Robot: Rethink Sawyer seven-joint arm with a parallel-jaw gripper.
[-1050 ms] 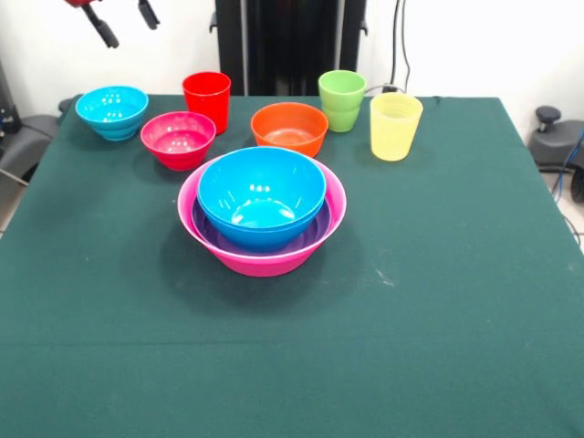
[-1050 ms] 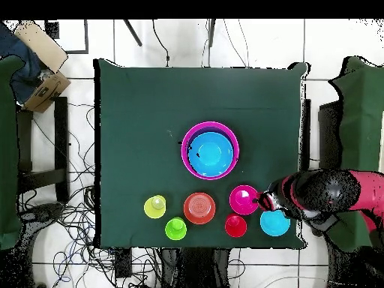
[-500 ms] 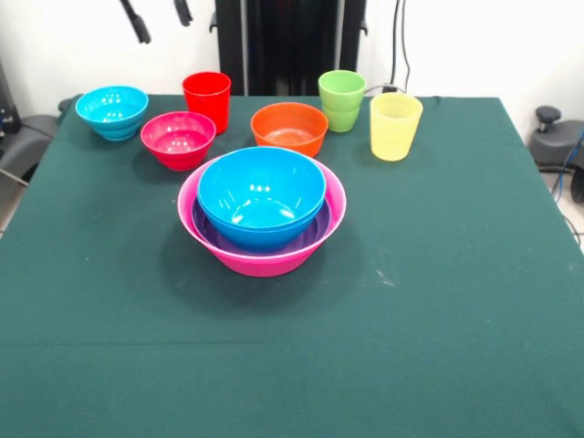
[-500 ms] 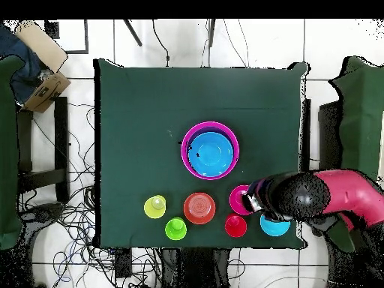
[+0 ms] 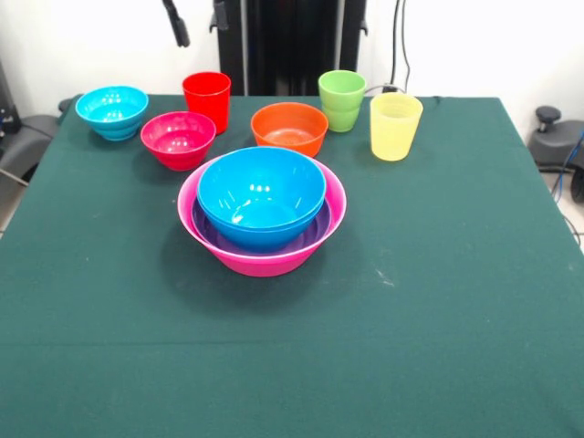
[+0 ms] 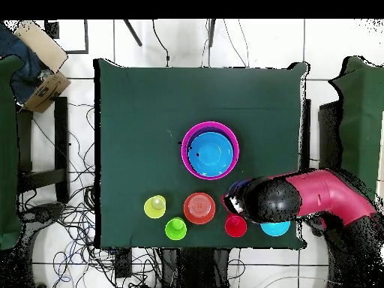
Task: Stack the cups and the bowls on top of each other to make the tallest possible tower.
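The tower stands mid-table: a pink bowl holding a purple bowl and a blue bowl. Behind it, from left to right, are a cyan bowl, a magenta-red bowl, a red cup, an orange bowl, a green cup and a yellow cup. My gripper hangs open and empty at the top edge, high above the red cup. In the overhead view my arm covers the magenta-red bowl and part of the cyan bowl.
The dark green cloth covers the whole table. In the overhead view, other green-covered tables stand at both sides of the table, and a cardboard box lies off its top left corner.
The gripper has moved rightward along the top edge of the front view, from above the cyan bowl to above the red cup. No cup or bowl has moved.
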